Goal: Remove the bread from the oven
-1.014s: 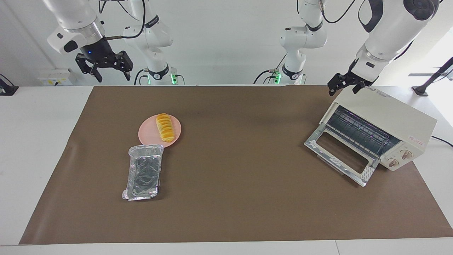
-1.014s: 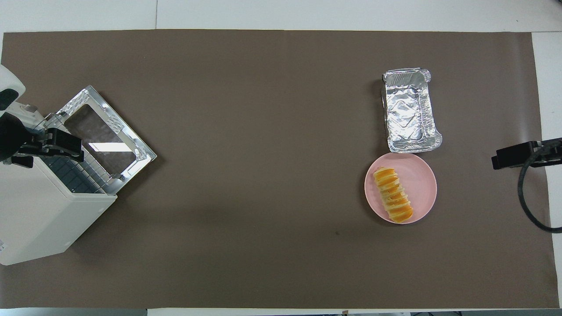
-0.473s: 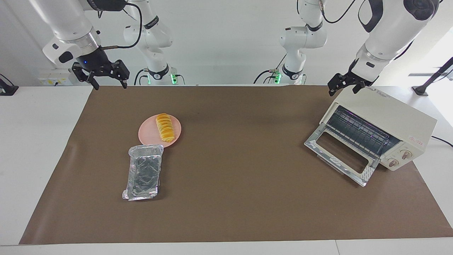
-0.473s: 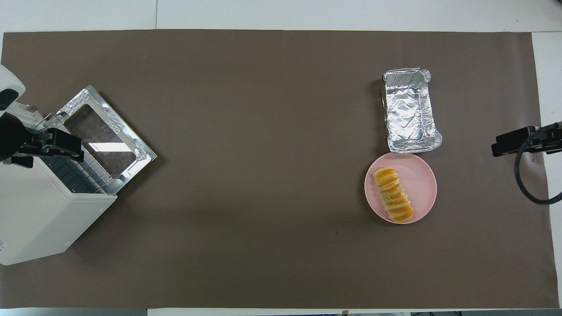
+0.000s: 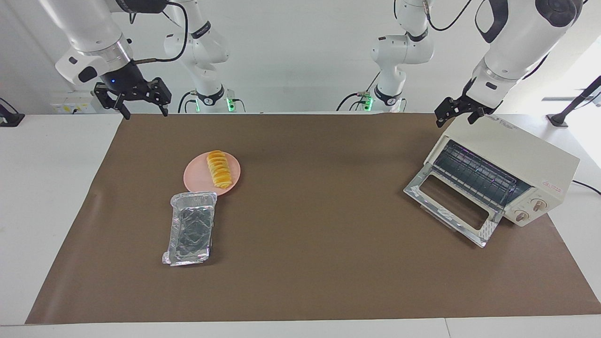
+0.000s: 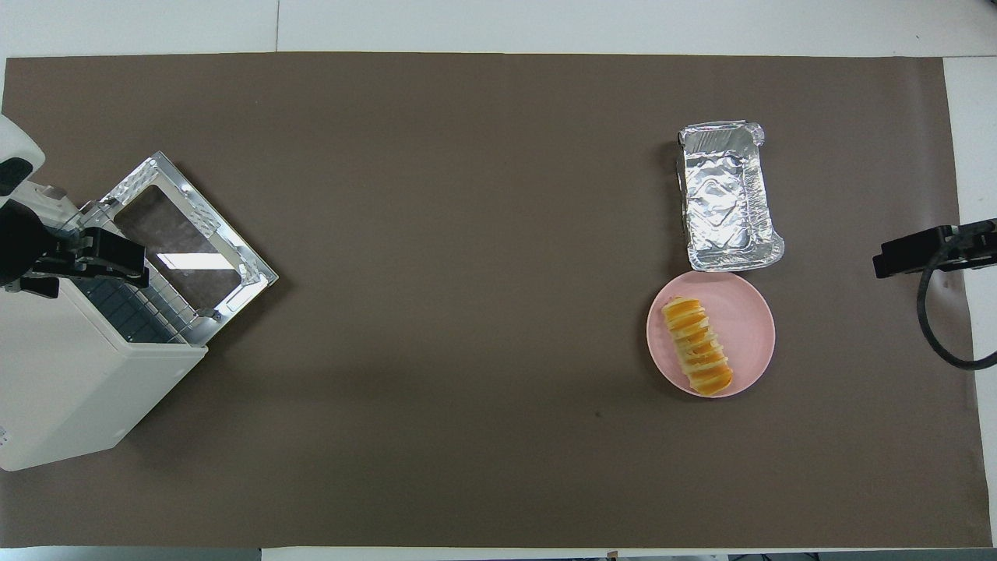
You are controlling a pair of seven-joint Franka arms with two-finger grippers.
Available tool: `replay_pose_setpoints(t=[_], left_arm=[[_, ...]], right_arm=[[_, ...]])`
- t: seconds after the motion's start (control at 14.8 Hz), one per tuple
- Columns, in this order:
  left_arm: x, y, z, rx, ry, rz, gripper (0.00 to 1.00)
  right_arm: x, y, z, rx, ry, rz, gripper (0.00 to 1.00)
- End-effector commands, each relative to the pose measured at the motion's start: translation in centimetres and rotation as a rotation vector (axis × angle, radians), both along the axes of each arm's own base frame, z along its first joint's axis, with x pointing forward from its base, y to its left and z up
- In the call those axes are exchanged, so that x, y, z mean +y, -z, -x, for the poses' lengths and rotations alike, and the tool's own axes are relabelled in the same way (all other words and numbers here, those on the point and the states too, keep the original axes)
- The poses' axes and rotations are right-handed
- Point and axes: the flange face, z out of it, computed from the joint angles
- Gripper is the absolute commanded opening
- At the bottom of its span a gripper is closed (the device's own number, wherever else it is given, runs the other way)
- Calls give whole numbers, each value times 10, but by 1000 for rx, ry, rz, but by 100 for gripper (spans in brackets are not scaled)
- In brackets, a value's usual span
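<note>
1. The bread [image 5: 219, 169], a ridged golden loaf, lies on a pink plate [image 5: 194, 176] toward the right arm's end of the desk [image 5: 51, 188], out of the oven [image 5: 509, 162].
2. A silver foil tray [image 5: 190, 228] sits empty just beside the plate, farther from the robots, its near rim touching or almost touching the plate's edge.
3. The oven stands at the left arm's end of the desk, its glass door [image 5: 453, 204] dropped open; the wire rack [image 5: 474, 176] inside shows nothing on it, though the deeper part of the cavity is hard to read.
4. The right gripper [image 5: 139, 108] hangs in the air over the right arm's end of the desk, about midway front to back, fingers [image 5: 126, 111] spread apart and holding nothing.
5. The left gripper [image 5: 458, 117] hovers above the oven's open front, its fingers apart as far as can be made out, gripping nothing.
6. A brown mat [image 5: 310, 263] covers the desk under everything.
</note>
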Motion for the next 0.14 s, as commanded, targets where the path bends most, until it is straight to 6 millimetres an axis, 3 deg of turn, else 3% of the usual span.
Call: replay_pose_setpoints(t=[0.0, 0.07], left_arm=[[3, -2, 8, -4, -5, 13, 100], [3, -2, 8, -3, -6, 13, 100]], right_arm=[[-3, -5, 0, -13, -24, -1, 100], [-4, -5, 0, -13, -22, -1, 100]])
